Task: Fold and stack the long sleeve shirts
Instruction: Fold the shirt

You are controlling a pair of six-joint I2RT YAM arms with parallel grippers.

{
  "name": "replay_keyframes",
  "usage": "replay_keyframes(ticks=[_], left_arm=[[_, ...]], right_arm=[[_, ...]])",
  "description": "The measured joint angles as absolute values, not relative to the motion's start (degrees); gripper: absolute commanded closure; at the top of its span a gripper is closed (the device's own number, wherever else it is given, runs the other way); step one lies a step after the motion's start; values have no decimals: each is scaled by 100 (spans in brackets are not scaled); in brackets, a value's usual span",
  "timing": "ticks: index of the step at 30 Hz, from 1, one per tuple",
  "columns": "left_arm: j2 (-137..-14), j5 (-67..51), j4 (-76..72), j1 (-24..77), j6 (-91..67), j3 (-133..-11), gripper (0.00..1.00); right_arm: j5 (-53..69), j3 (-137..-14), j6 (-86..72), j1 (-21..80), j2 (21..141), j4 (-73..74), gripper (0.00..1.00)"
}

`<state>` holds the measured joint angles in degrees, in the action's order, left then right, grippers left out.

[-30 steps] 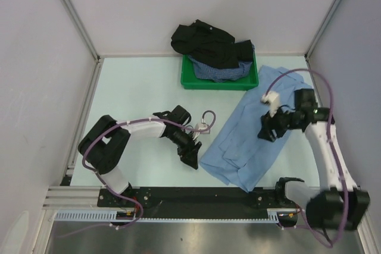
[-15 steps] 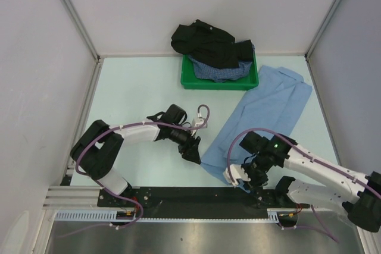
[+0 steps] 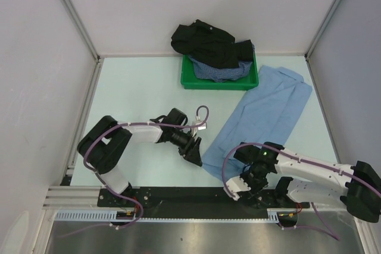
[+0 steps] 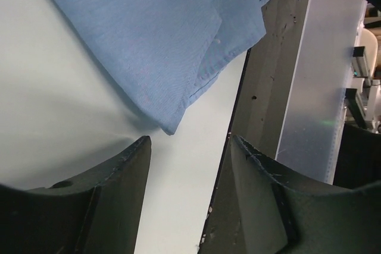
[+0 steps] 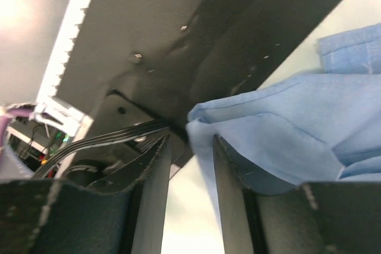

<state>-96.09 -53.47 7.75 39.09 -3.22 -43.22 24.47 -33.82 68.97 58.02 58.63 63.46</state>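
The light blue shirt (image 3: 262, 117) lies spread out diagonally on the table, from the back right to the near middle. The black shirt (image 3: 205, 43) and the dark-blue checked shirt (image 3: 217, 71) are heaped in the green tray (image 3: 219, 85). My left gripper (image 3: 193, 151) is open and empty, low over the table just left of the blue shirt's near corner (image 4: 172, 126). My right gripper (image 3: 253, 184) is at the shirt's near hem by the table's front edge. Its jaws stand a little apart, with a fold of blue cloth (image 5: 205, 126) at their tips and running into the gap.
The black mounting rail (image 3: 178, 197) runs along the near edge, right under the right gripper. Grey walls close the left, back and right sides. A purple cable loop (image 3: 205, 117) sticks up from the left wrist.
My right arm swung from above the shirt's right side down to its near hem. The blue shirt lies much as it did before. My left gripper barely shifted.
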Motion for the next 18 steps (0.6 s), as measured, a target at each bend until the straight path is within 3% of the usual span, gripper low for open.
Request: replay_keyframes(ticks=[5, 9, 14, 17, 18], left_arm=[[-9806, -5365, 751, 3909, -460, -4322, 49], [-9994, -5408, 742, 3909, -576, -4353, 51], [-10125, -5424, 720, 3913, -650, -4508, 47], [-10226, -5419, 670, 3948, -679, -4637, 61], [-10278, -5406, 650, 3968, -694, -4678, 72]], right_arm=[[2263, -3210, 6735, 5909, 5990, 5795, 75], [2108, -3072, 6508, 6016, 6090, 5402, 99], [1890, -3028, 6254, 6047, 6130, 5017, 100], [1813, -3009, 6173, 6053, 6062, 4884, 100], [1785, -3011, 6143, 6053, 6012, 4847, 100]])
